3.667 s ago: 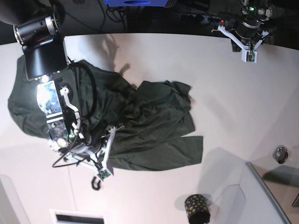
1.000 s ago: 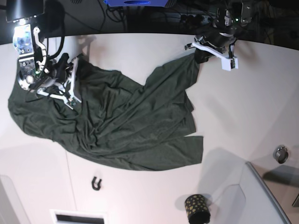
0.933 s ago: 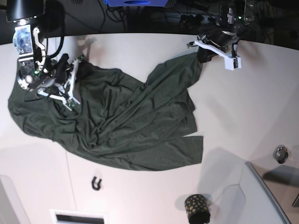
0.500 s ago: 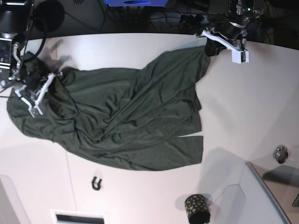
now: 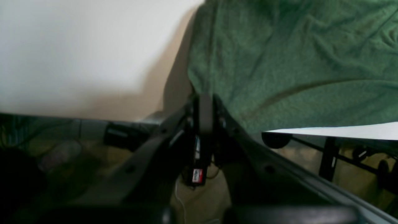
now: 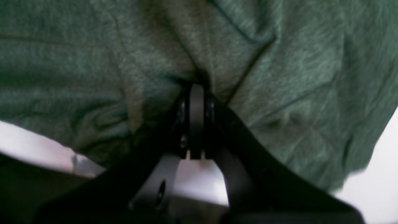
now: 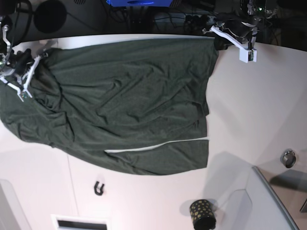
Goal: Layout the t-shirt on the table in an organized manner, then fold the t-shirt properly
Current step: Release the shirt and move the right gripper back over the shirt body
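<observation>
The dark green t-shirt point(image 7: 124, 105) lies spread wide over the far half of the white table point(image 7: 249, 110), its far edge pulled nearly straight along the table's back rim. My left gripper point(image 7: 221, 42) is shut on the shirt's far right corner; the left wrist view shows the closed left gripper point(image 5: 205, 101) pinching the cloth edge point(image 5: 295, 62) at the table's rim. My right gripper point(image 7: 34, 62) is shut on the far left part of the shirt. In the right wrist view the right gripper point(image 6: 196, 90) bites a bunched fold of the fabric point(image 6: 93, 62).
A black gold-dotted cup point(image 7: 202, 214) stands near the front. A grey raised panel point(image 7: 271, 206) fills the front right corner, with a small metal ring point(image 7: 288, 158) beside it. A black hook point(image 7: 99, 188) and a white slot point(image 7: 79, 223) lie at front left.
Both grippers have pulled apart and toward the far edge with the shirt held. The crumpled cloth has stretched out wide and flatter, and its far edge is now taut.
</observation>
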